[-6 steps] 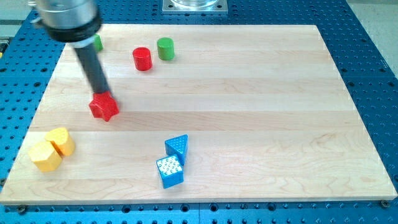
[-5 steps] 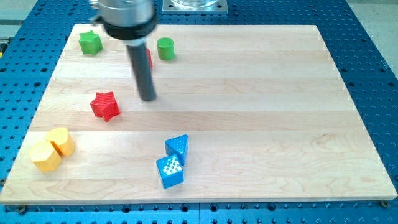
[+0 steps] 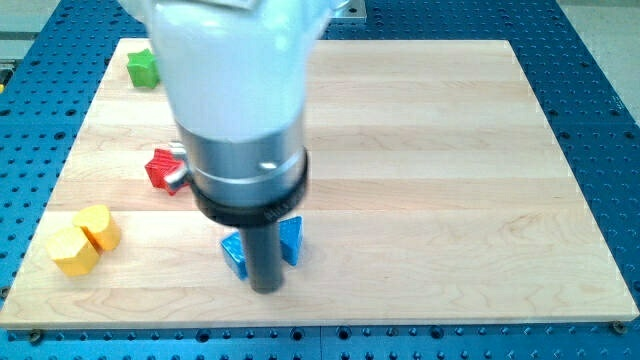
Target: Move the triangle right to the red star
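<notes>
Now: my tip (image 3: pixel 265 290) is sitting btwn blue triangle (image 3: pixel 291 240) & another blue block (image 3: pixel 234 255), touching/unclear; no pincer on rig; red star (image 3: pixel 160 168) is lying upper-left.

1. The tabletop (image 3: pixel 450 150) is pale wood with light grain bands running along it.
2. Around the tabletop, the base (image 3: pixel 600 60) is bright blue, dotted with rows of small dark holes.
3. The star (image 3: pixel 160 168) is red, partly hidden by the arm.
4. The green block (image 3: pixel 143 68) above the star is bright green.
5. Two yellow blocks (image 3: pixel 85 238), below the star, are orange-yellow.
6. The triangle (image 3: pixel 291 240) is blue; another blue block (image 3: pixel 234 255) sits just left of it.
7. The rod is dark grey down to my tip (image 3: pixel 265 290), under a black collar, a silver band and a white housing.
</notes>
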